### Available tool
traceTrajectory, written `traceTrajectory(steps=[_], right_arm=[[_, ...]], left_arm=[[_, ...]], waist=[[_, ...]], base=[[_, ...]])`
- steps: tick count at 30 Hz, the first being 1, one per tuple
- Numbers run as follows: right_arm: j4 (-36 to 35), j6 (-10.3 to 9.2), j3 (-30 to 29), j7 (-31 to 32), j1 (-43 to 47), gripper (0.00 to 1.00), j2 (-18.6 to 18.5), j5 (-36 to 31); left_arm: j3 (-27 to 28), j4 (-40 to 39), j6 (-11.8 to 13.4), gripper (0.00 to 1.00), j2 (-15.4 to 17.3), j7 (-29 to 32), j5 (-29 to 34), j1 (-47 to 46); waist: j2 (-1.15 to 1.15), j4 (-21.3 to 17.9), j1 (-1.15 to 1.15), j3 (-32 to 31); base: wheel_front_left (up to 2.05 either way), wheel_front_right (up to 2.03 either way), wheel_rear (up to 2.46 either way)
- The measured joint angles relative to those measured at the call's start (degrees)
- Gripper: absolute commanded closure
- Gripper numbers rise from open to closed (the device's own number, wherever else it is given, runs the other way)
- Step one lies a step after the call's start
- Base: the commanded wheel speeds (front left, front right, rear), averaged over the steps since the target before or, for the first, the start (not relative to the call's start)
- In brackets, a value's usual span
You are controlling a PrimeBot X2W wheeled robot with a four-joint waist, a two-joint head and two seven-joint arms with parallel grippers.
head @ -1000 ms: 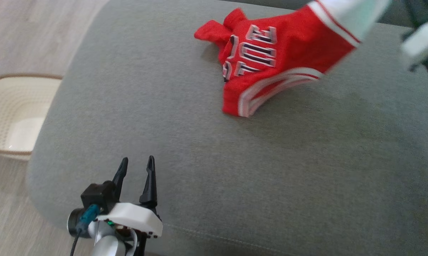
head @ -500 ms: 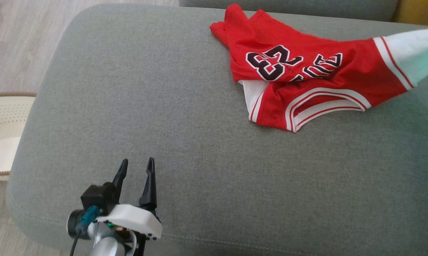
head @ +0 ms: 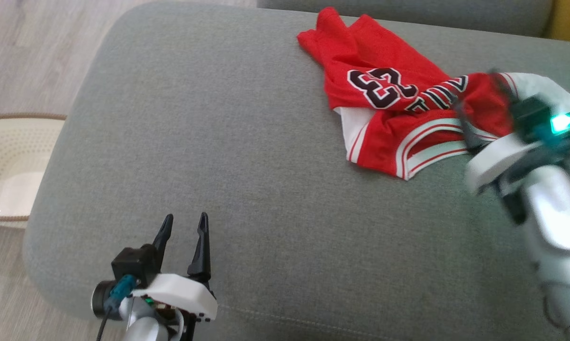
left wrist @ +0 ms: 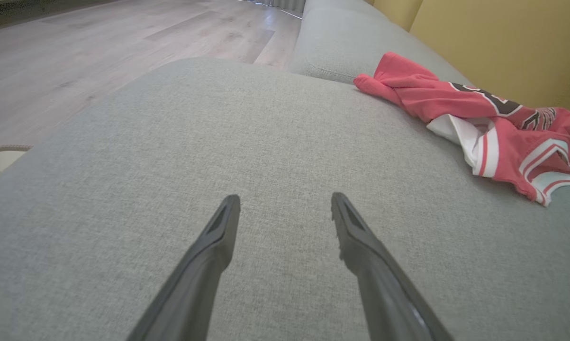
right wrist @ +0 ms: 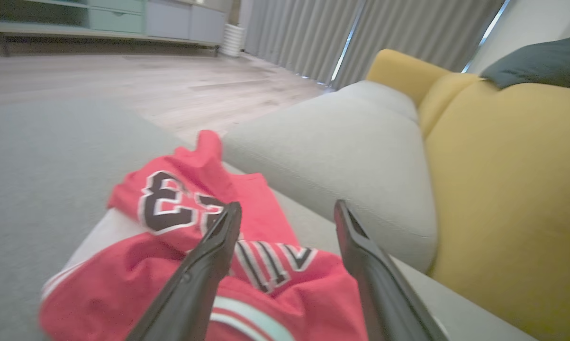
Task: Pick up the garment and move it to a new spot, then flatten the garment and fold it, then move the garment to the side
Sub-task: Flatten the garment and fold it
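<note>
While I stand and look, the biggest thing is the wide gray sofa seat (head: pixel 266 166). Pale wood floor (head: pixel 29 47) runs along its left side. Behind the seat, in the right wrist view, there is a yellow sofa back (right wrist: pixel 502 189) and another gray cushion (right wrist: pixel 351 137).

Next in size is the red jersey (head: pixel 375 139). It lies on the far right part of the gray seat, close to the back edge. It is all bunched up and not flat. A big dark 23 with white edges faces up, and white and red stripes show along its near edge.

On the floor, just beside the left end of the seat, sits a cream basket (head: pixel 14 142) with little holes in its walls and a brown rim.

At the right end of the jersey is the right gripper (right wrist: pixel 287 208). Its two dark fingers are spread wide, with nothing between them. The red cloth is under them, but I cannot tell if the tips touch it. In the head view that arm is blurry and has a small green light.

Near the front left edge of the seat is the left gripper (head: pixel 185 218). Its fingers are spread too and hold nothing. It is well apart from the jersey.
</note>
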Motion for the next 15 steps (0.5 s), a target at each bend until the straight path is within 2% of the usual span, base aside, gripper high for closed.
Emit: traceTrajectory(steps=[9, 15], right_arm=[[-0.8, 0.0, 16.0, 5.2, 1.8, 0.0, 0.8, 6.3], [2.1, 0.0, 20.2, 6.6, 2.9, 0.0, 1.0, 6.5]], left_arm=[[-0.9, -0.2, 0.0, 0.0, 0.0, 0.0, -0.2, -0.1], [-1.5, -0.7, 0.1, 0.0, 0.0, 0.0, -0.8, -0.6]], waist=[[0.0, 2.9, 0.0, 1.3], [0.0, 5.0, 0.0, 2.8]], base=[[0.0, 0.0, 0.0], [0.0, 0.0, 0.0]])
